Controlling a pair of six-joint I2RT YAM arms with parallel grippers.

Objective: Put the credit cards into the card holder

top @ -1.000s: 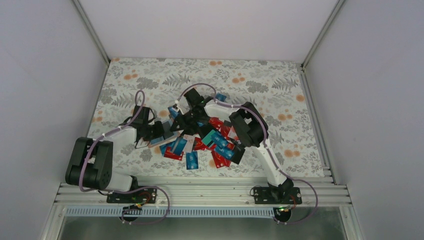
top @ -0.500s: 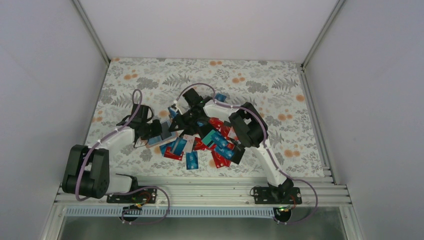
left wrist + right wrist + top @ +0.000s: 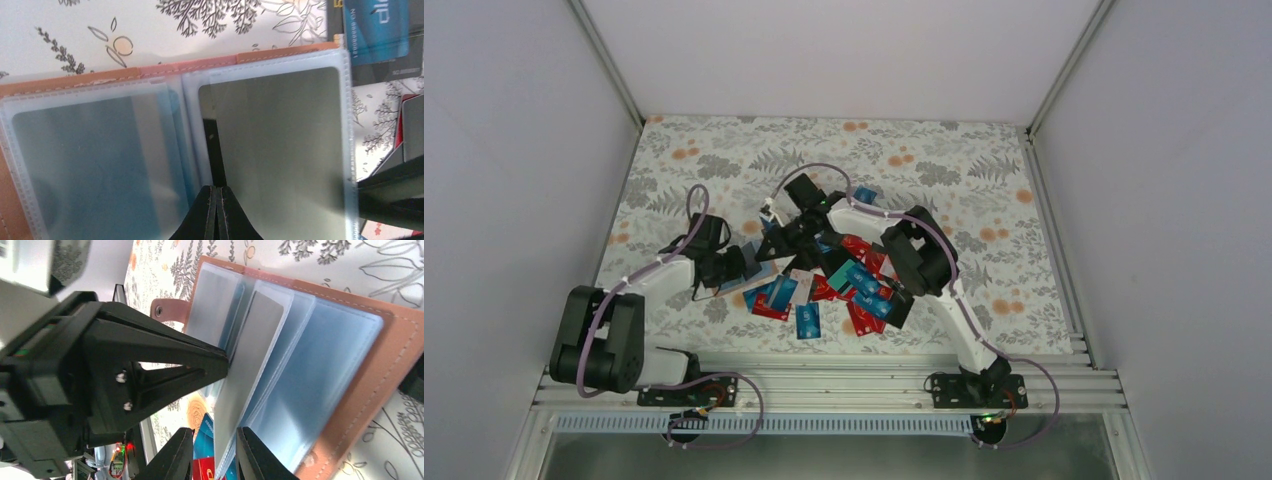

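Note:
The tan-brown card holder (image 3: 190, 67) lies open, with its clear sleeves showing; it also shows in the right wrist view (image 3: 395, 355) and from above (image 3: 762, 272). One sleeve holds a blue card (image 3: 90, 165), another a grey-dark card (image 3: 280, 140). My left gripper (image 3: 217, 192) is shut and empty, its tips against the sleeves near the fold. My right gripper (image 3: 212, 455) is open, and one raised sleeve leaf (image 3: 250, 365) stands between its fingers. The loose credit cards (image 3: 854, 285) lie heaped to the right of the holder.
A blue card (image 3: 375, 25) on a dark card lies just beyond the holder's right corner. Red and blue cards (image 3: 200, 460) lie under my right gripper. The two grippers nearly touch over the holder. The floral table (image 3: 984, 190) has raised rails at its sides.
My left arm's elbow has swung left and its gripper has shifted a little left and toward the near edge. My right gripper has shifted slightly away from the near edge. The holder has turned a little.

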